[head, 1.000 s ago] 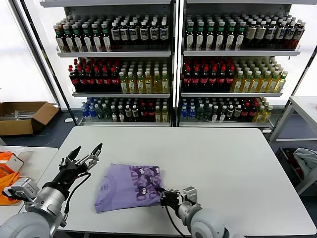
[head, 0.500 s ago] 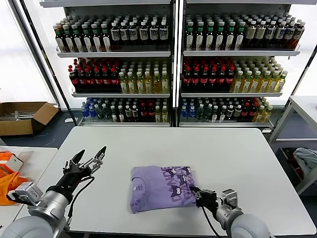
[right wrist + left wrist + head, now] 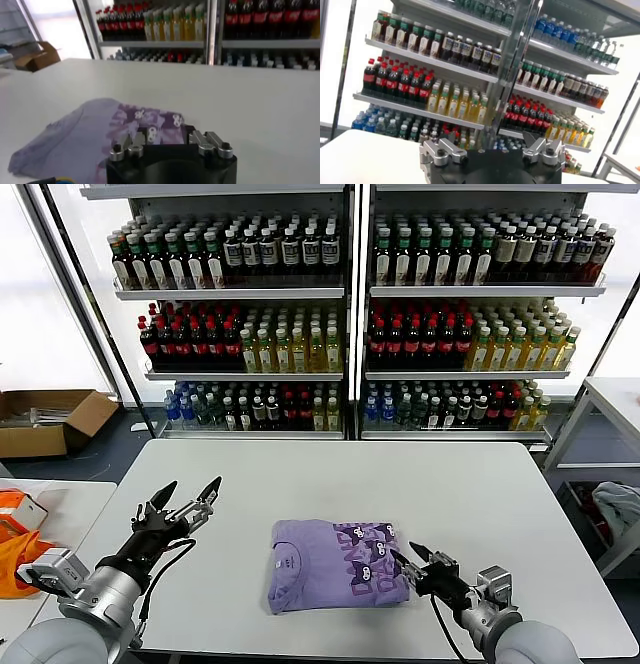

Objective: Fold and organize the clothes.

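We found the lavender T-shirt (image 3: pixel 338 562) lying folded into a compact rectangle near the middle of the white table (image 3: pixel 400 474), toward its near edge, the dark purple cartoon print facing up on the half nearer our right arm. Our right gripper (image 3: pixel 419 558) sat at the shirt's right edge with its jaws parted and nothing between them — the fabric lay free on the table. Our left gripper (image 3: pixel 186 498) hovered above the table well to the left of the shirt, jaws spread wide and empty. We judged the shirt light, thin and limp; it would sag and unfold if lifted by one corner, and the layers could slide over one another on the smooth tabletop. To move it without spoiling the fold, we reckoned the best hold was low on a folded edge, pinching all the layers together — ideally from two opposite sides, one gripper on each
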Robot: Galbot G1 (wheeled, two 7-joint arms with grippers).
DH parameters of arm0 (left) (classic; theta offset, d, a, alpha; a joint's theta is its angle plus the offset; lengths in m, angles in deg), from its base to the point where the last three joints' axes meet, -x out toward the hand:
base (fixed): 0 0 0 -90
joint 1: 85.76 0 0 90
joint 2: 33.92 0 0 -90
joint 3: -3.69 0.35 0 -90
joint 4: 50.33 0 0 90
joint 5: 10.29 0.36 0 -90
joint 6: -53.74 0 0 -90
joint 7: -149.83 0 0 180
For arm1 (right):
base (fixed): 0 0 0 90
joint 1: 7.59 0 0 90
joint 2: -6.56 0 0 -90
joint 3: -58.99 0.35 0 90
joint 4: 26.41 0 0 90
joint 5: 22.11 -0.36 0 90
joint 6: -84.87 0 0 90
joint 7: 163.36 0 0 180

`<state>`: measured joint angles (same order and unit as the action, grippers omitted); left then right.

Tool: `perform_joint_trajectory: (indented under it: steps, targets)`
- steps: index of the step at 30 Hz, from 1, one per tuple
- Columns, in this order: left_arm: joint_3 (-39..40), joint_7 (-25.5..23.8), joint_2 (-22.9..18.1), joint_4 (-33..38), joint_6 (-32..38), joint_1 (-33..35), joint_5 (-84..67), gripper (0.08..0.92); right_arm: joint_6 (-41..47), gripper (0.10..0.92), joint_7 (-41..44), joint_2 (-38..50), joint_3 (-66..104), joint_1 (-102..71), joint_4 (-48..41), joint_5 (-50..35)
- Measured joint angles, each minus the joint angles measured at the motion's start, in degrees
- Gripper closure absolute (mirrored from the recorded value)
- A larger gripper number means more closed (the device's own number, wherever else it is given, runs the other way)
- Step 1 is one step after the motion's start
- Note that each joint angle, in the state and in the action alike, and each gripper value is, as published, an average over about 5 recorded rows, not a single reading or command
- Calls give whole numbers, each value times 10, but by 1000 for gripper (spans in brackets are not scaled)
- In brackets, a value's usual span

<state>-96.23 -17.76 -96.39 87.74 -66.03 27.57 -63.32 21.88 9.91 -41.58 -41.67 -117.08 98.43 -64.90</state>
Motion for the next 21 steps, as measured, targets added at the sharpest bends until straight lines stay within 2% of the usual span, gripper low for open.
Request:
perform_joint_trajectory:
  steps: [10,13,21]
  targets:
    - [-4,-3,-4,1,1,12,11,177,-56,247,10,-69,-118,95,-72,72]
    - [-5,-7,-10,-1,3,17,16,177,-62,210,0,-86,-156,113,-102,96]
    - [-2,-14,-22,-11,5,15,21,177,-52,203,-32,-100,-219,144,-137,118]
